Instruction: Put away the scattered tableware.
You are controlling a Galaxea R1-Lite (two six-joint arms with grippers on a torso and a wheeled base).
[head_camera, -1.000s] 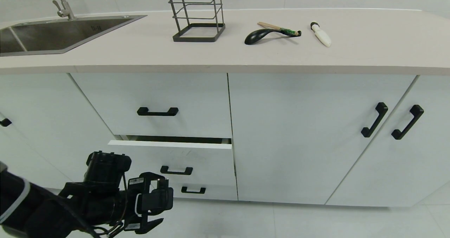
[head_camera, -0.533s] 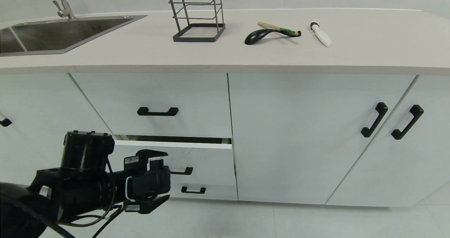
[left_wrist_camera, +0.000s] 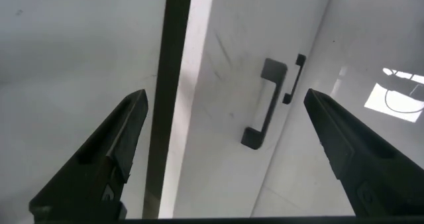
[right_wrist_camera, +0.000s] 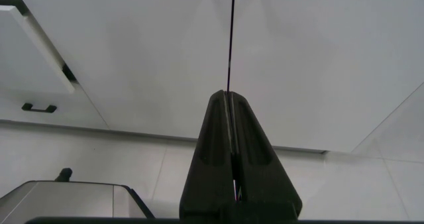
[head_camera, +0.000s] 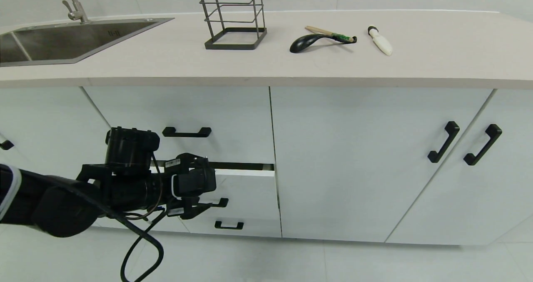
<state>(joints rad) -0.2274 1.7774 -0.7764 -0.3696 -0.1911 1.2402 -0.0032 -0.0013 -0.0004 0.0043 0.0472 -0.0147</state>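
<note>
Left gripper (head_camera: 205,184) is at lower left of the head view, in front of the middle drawer (head_camera: 245,188) — jaws wide open. The drawer is pulled out a little, with a dark gap along its top edge. Its black handle (head_camera: 219,202) is just beside the lower finger in the head view. In the left wrist view it sits between the two fingers, apart from both. The top drawer (head_camera: 183,115) above is closed. A third handle (head_camera: 229,225) shows below.

Right gripper (right_wrist_camera: 229,98) — jaws pressed together, pointing at the seam between two white cabinet doors (right_wrist_camera: 318,58), floor tiles below.

Tableware is all on the worktop (head_camera: 416,69), upper right of centre. The black spoon (head_camera: 304,43) has the chopsticks (head_camera: 329,33) lying right against its handle. The white utensil with a black end (head_camera: 381,42) is just right of them, not touching. The wire rack (head_camera: 234,17) stands upright at top centre. The sink (head_camera: 62,40) is at upper left.
</note>
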